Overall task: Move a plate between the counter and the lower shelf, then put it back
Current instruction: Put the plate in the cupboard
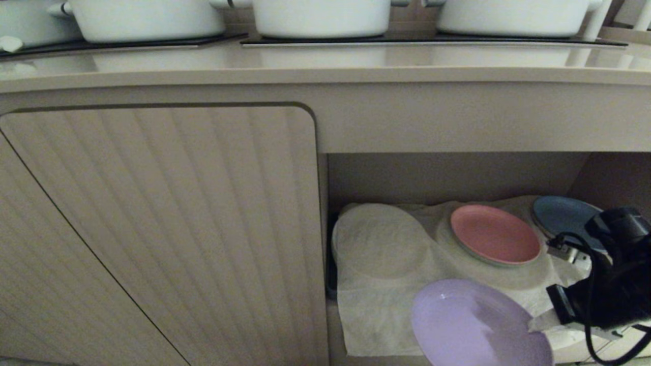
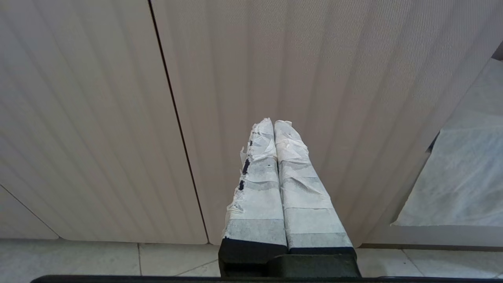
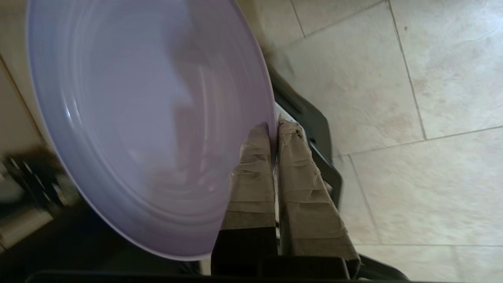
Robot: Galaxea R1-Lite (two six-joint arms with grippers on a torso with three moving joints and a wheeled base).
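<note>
The lilac plate [image 1: 473, 325] hangs tilted in the air in front of the lower shelf [image 1: 457, 178], low on the right of the head view. My right gripper [image 1: 538, 321] is shut on its right rim. In the right wrist view the plate [image 3: 149, 118] fills one side, and the right gripper [image 3: 274, 127] pinches its rim between taped fingers [image 3: 302, 184]. The beige counter [image 1: 325, 63] runs across above the shelf. My left gripper [image 2: 274, 124] is shut on nothing and faces the ribbed cabinet door [image 2: 98, 118], parked.
A wrinkled white cloth [image 1: 376, 315] lines the shelf. A pink plate [image 1: 494, 234] and a blue plate [image 1: 564, 216] rest on its humps. White pots [image 1: 320, 18] stand on the black cooktop panels. A closed ribbed door [image 1: 168, 229] lies left of the opening. Tiled floor [image 3: 393, 98] lies below.
</note>
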